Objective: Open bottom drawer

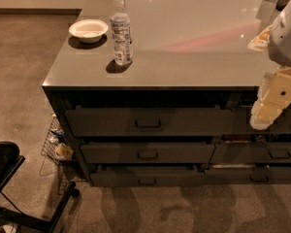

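Observation:
The bottom drawer [145, 177] is the slimmest dark-grey front at the foot of the left stack, with a small dark pull handle [147, 181] at its centre. Its inside is hidden, and its front sits about in line with the taller drawer fronts above it. My gripper [263, 118], cream and white, hangs at the right edge of the view in front of the right stack. It is higher than the counter top, well above and to the right of the bottom drawer's handle, and touches nothing.
The grey counter [194, 57] carries a white bowl [88, 29] and a water bottle [121, 30]. The neighbouring stack's slim drawer [254, 175] is at the bottom right. A wire basket [56, 144] and a black chair base [9, 188] stand on the floor at the left.

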`<state>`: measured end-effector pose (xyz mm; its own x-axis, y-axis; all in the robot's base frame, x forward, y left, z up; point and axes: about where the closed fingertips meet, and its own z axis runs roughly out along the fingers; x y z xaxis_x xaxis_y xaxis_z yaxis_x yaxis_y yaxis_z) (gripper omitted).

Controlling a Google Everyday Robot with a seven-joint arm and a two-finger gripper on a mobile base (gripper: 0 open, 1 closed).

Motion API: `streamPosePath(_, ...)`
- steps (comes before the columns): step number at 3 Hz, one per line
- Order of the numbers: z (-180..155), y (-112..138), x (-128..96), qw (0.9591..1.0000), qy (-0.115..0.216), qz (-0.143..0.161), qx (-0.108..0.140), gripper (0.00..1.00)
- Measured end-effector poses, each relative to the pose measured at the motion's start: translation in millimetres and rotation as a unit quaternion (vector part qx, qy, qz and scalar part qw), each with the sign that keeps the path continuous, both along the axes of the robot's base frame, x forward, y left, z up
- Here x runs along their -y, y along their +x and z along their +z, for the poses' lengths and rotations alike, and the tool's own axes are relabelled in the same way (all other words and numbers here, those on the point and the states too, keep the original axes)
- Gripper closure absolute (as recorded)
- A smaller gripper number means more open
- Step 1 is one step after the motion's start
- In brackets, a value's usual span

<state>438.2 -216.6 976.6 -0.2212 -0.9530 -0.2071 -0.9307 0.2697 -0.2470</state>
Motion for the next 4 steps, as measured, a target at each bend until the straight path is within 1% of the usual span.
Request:
streamPosePath(1, 0, 0, 0, 1.0, 0.0, 0.0, 0.0, 0.0)
streamPosePath(2, -16, 5, 1, 0.9998, 0.017, -0.007, 0.013, 0.0)
streamPosePath(3, -58, 4, 5, 0.9984, 0.05, -0.007, 0.026, 0.0)
streamPosePath(4, -125, -2, 9, 0.9956, 0.089, 0.001, 0.03, 0.0)
